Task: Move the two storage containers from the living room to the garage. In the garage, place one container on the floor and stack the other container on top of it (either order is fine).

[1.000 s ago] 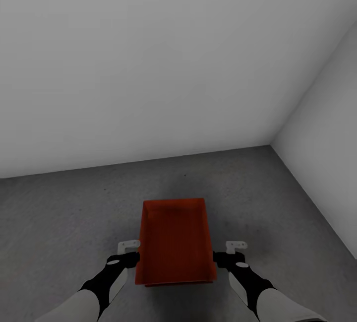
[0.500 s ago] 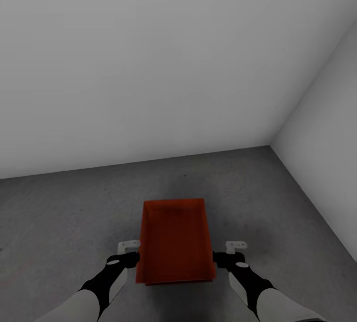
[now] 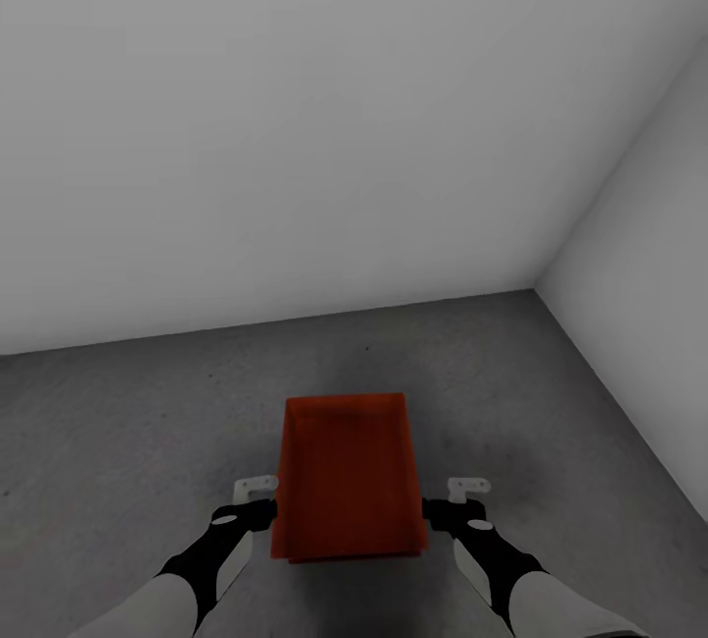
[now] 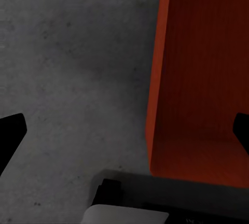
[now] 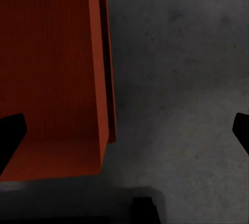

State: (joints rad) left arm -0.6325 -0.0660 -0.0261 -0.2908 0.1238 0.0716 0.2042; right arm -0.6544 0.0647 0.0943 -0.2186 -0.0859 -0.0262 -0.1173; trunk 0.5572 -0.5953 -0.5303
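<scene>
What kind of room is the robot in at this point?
Probably a garage or some similar bare utility room: plain white walls meet in a corner, and the floor is dark grey, mottled and concrete-like. An orange-red container sits between the two grippers.

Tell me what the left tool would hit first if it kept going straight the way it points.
Probably the side wall of the red bin, which sits between its open fingers; beside that, the grey floor. Depth is unclear.

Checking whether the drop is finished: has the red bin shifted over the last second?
No. The red bin keeps its place on the open floor, with both grippers open beside it.
</scene>
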